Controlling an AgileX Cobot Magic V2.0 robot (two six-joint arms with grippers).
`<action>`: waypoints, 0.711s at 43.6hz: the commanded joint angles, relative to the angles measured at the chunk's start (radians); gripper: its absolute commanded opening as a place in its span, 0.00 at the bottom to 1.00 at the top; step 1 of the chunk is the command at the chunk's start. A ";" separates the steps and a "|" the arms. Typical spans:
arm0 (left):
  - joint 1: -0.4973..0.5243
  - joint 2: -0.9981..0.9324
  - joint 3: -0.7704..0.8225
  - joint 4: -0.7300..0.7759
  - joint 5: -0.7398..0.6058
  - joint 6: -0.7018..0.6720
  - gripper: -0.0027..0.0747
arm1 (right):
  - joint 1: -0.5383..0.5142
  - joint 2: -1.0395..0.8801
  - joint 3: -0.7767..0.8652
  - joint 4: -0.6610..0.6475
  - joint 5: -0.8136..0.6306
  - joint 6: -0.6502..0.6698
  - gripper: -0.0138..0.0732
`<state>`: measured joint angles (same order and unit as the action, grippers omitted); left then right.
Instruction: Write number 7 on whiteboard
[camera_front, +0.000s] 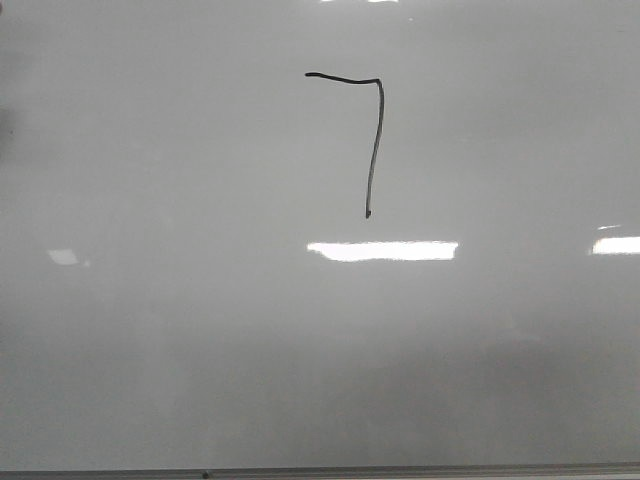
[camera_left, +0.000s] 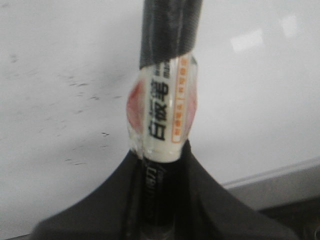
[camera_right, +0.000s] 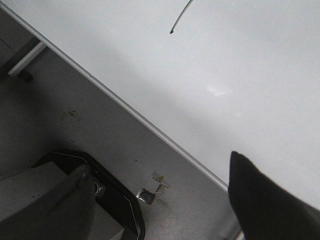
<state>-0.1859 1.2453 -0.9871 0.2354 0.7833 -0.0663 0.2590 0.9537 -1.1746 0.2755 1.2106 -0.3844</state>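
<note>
The whiteboard fills the front view, glossy pale grey-white. A black number 7 is drawn on it: a short wavy top bar joined to a longer near-vertical stroke. Neither gripper shows in the front view. In the left wrist view my left gripper is shut on a black marker with a white and orange label, held above the whiteboard. In the right wrist view my right gripper is open and empty, beyond the board's edge; the lower end of the 7's stroke shows on the whiteboard.
A thin grey metal edge strip runs along the board's near side. Bright light reflections lie on the board. In the right wrist view a grey floor with a black-edged base and bits of tape lies beside the board.
</note>
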 joint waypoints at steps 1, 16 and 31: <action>0.101 -0.029 0.035 -0.017 -0.236 -0.102 0.01 | -0.008 -0.008 -0.023 0.008 -0.049 0.004 0.82; 0.209 0.088 0.131 -0.117 -0.566 -0.108 0.01 | -0.008 -0.008 -0.023 0.008 -0.069 0.004 0.82; 0.209 0.230 0.129 -0.117 -0.650 -0.106 0.10 | -0.008 -0.008 -0.023 0.008 -0.076 0.004 0.82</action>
<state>0.0235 1.4751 -0.8301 0.1266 0.2109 -0.1643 0.2590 0.9537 -1.1730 0.2738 1.1858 -0.3835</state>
